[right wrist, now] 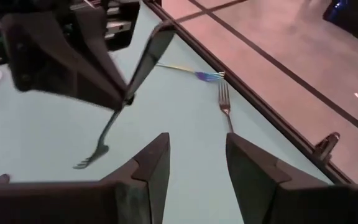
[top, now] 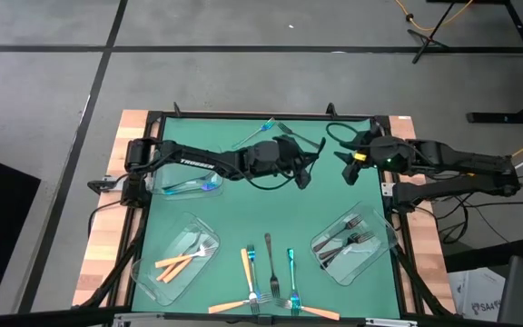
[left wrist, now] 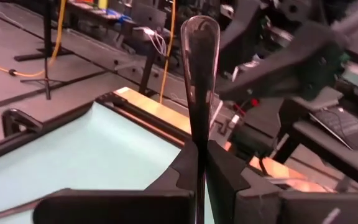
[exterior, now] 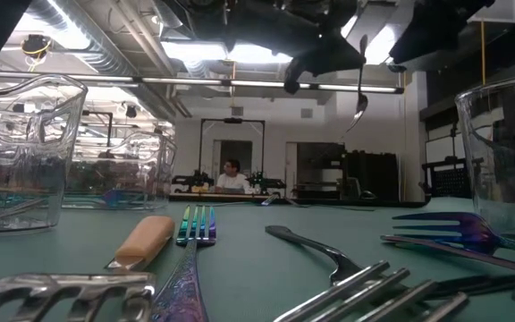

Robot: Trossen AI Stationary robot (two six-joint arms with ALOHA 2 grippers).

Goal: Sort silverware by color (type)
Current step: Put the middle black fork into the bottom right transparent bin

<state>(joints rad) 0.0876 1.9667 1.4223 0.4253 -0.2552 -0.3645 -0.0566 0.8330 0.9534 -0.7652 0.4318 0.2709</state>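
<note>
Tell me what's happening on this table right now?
The left end effector is shut on a dark fork, holding it in the air over the far middle of the green table, tines hanging down. The right end effector is open and empty, facing it from close by. Orange forks lie in the near-left tray, dark ones in the near-right tray, and a blue one in the far-left tray. Several forks remain loose near the front edge and two at the far edge.
</note>
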